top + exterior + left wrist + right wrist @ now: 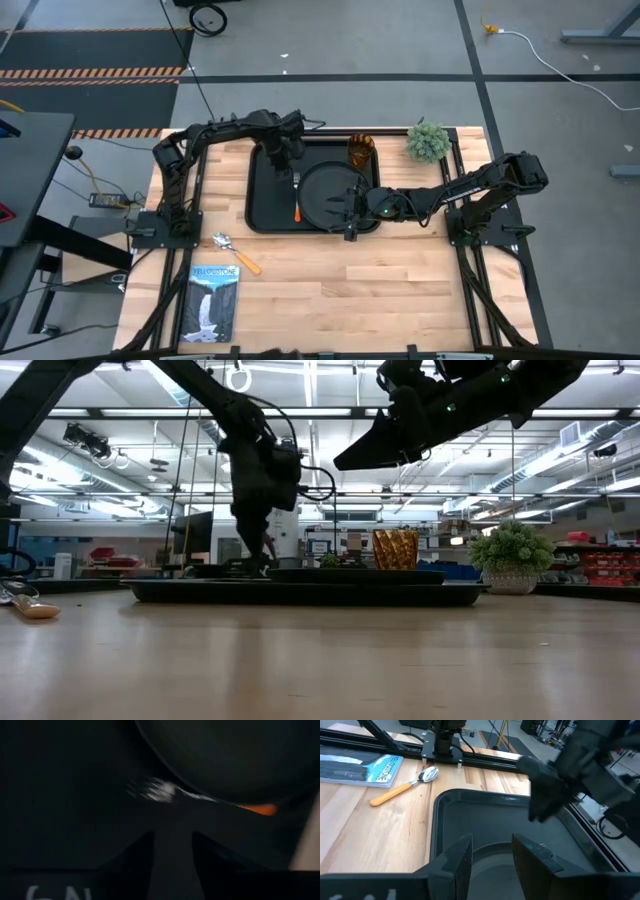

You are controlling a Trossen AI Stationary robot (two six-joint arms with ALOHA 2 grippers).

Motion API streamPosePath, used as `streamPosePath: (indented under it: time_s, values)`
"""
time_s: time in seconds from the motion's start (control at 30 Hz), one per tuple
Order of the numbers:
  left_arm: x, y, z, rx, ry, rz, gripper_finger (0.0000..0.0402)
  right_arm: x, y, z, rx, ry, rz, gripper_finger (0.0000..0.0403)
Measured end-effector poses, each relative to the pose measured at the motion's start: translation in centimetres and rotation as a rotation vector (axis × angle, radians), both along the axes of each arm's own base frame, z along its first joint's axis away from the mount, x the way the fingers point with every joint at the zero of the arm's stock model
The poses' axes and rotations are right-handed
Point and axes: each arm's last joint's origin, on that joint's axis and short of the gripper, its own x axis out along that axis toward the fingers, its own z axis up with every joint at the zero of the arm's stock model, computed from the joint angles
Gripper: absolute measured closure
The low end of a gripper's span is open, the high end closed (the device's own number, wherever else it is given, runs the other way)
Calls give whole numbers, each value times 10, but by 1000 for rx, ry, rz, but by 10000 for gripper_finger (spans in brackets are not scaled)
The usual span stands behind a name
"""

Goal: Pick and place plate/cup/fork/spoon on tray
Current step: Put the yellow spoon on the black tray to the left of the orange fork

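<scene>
**Mia:** How much of the job is done?

**Ben:** Most of it. 3 of the 4 things are on the tray (262, 205). The plate (328, 192) lies flat in it. The cup (361, 150) stands in the far corner by the little green plant (428, 141). The fork (297, 197) lies on the tray floor, just beside the plate.

**Mia:** What is left?

**Ben:** Only the spoon (236, 253). It is out on the wooden table (340, 290), near a blue booklet (213, 302), well apart from the tray.

**Mia:** What are the arms doing?

**Ben:** The left gripper (283, 165) is low over the tray, right by the tip of the fork. Its fingers are apart and hold nothing.

**Mia:** And the other one?

**Ben:** The right gripper (347, 208) hangs over the plate's near edge. Its fingers are apart too, with nothing between them.

**Mia:** So what comes next?

**Ben:** I think one arm has to go get the spoon. The left one sits nearer to it.
</scene>
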Motion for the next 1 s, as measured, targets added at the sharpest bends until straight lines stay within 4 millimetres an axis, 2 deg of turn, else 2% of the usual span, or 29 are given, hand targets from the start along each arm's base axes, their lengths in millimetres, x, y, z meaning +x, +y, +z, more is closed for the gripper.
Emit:
streamPosePath:
  time_s: [0.13,0.23,0.37,0.5,0.77,1.0]
  values:
    - [-6,-29,12,-108,141,116,273,0,0,0,-23,6,7,258]
    - [-8,-53,17,-164,266,140,280,0,0,0,-29,7,12,258]
    - [-5,-87,21,-150,313,95,287,0,1,0,-23,9,48,258]
    - [-11,-119,20,-121,351,41,294,0,2,0,-23,11,65,258]
    - [-50,-157,23,-69,314,115,319,0,3,0,-15,10,110,258]
    - [-93,-169,22,-71,256,227,343,1,4,1,-4,3,140,258]
